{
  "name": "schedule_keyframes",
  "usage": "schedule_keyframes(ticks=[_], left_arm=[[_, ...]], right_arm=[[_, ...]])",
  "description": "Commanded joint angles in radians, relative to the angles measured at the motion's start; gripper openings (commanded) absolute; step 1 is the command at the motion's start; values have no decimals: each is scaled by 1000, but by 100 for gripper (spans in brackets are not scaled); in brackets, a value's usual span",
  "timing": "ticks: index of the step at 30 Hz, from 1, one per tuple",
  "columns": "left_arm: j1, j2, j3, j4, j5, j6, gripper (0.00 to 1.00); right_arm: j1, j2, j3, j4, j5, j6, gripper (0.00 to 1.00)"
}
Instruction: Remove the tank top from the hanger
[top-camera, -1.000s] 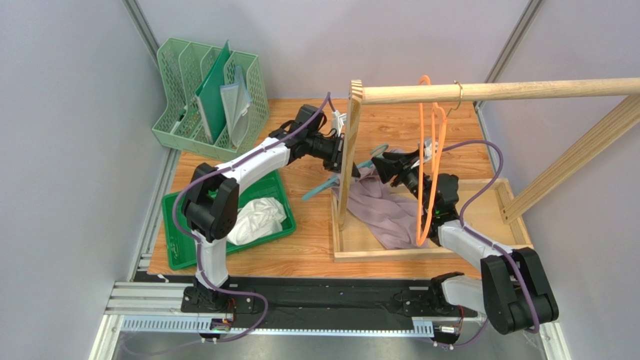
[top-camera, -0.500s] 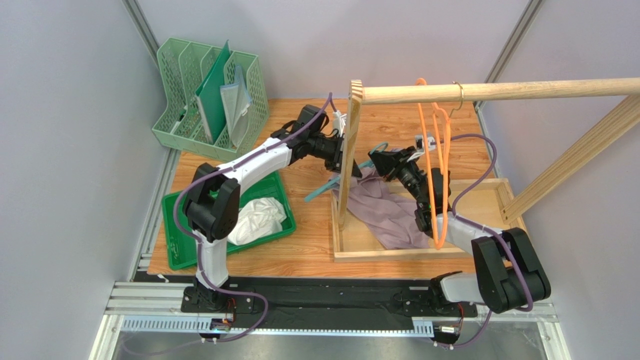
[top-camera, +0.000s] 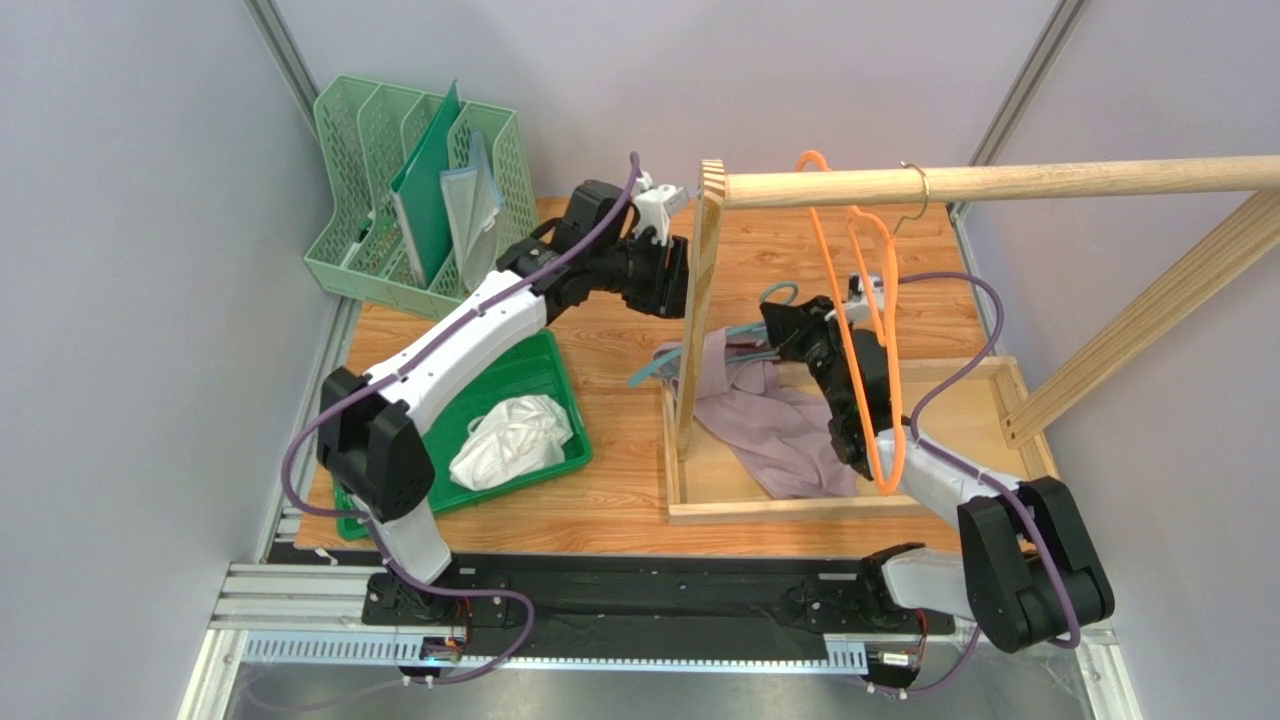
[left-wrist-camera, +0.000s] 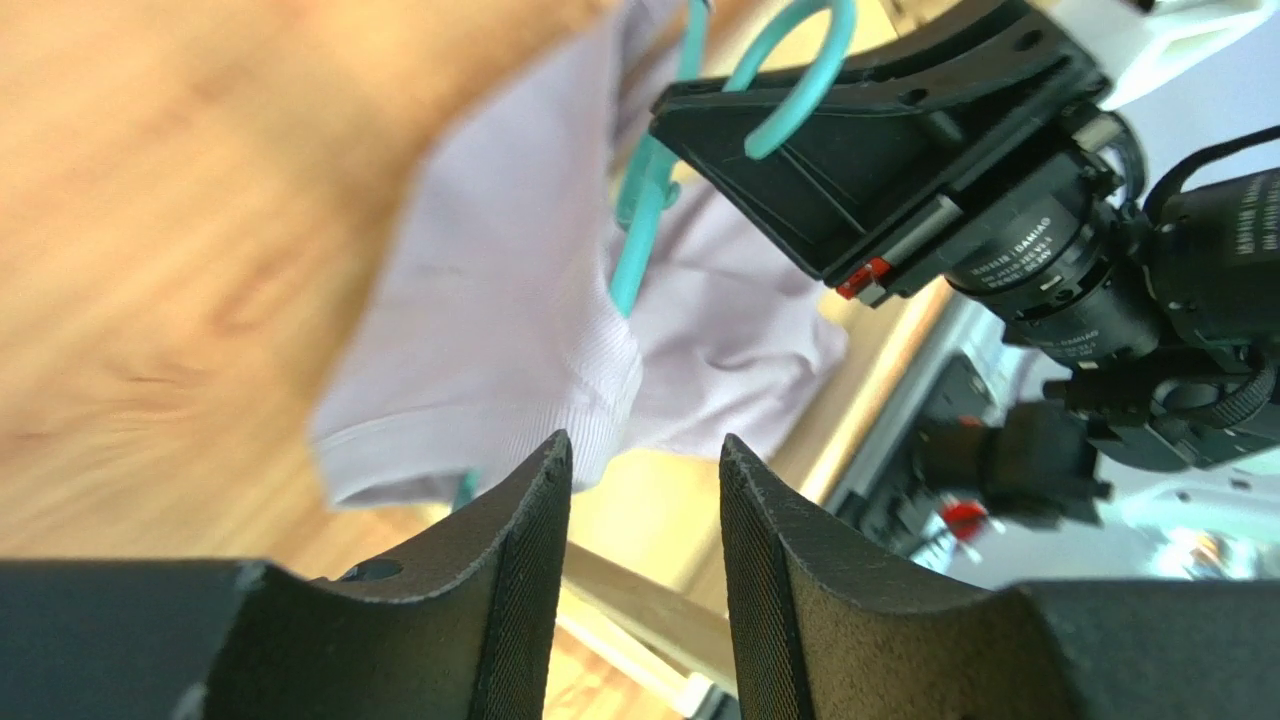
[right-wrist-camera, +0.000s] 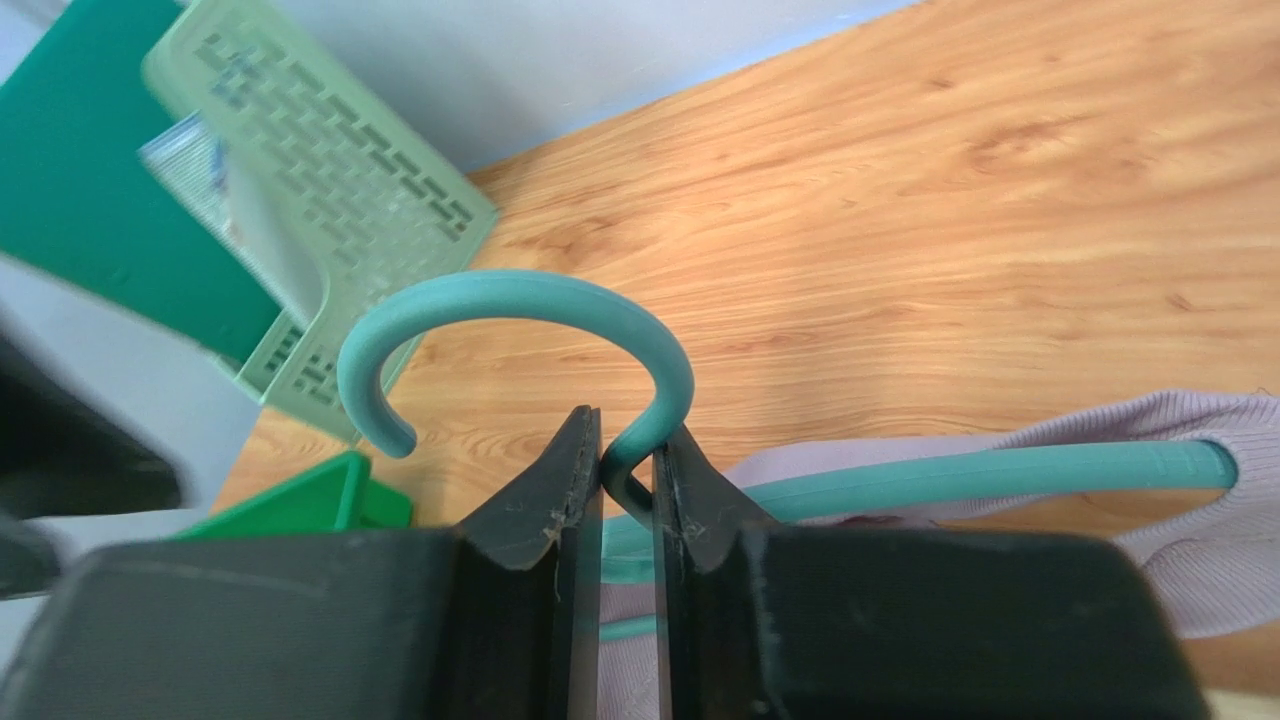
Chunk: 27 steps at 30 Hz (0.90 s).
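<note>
Pinching teal plastic hanger (right-wrist-camera: 519, 293) at its hook neck with right gripper (right-wrist-camera: 627, 450), jaws nearly closed on it, holding left gripper (left-wrist-camera: 643, 465) partly open and empty facing lilac ribbed tank top (top-camera: 766, 428), threaded on that hanger and slumped across light wooden rack base (top-camera: 781, 510).

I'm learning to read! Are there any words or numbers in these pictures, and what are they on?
White print on the black barrel behind the right gripper: "DAMIAO", the rest too blurred to read.
White print on the black housing beside it: too small to read.
Nothing else carries writing.
</note>
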<state>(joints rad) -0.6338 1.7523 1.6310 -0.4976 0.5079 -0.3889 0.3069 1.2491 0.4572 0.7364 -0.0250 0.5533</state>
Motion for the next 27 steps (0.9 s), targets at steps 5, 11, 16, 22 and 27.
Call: schedule_keyframes(ticks=[5,11,16,22,27], left_arm=[[8,-125,-29,-45,-198,70,43],[8,-180,-160,92,-123,44,31],[8,-180,-200,178,-111,15,48],[8,-140,-235,326,-163,-30,50],[6,-90,-227,383,-244,-71,50]], right_arm=[[18,3,263,-313,260,209,0],[70,47,440,-563,359,302,0],[103,67,500,-638,379,345,0],[120,64,463,-640,385,399,0],[124,53,440,-624,384,402,0]])
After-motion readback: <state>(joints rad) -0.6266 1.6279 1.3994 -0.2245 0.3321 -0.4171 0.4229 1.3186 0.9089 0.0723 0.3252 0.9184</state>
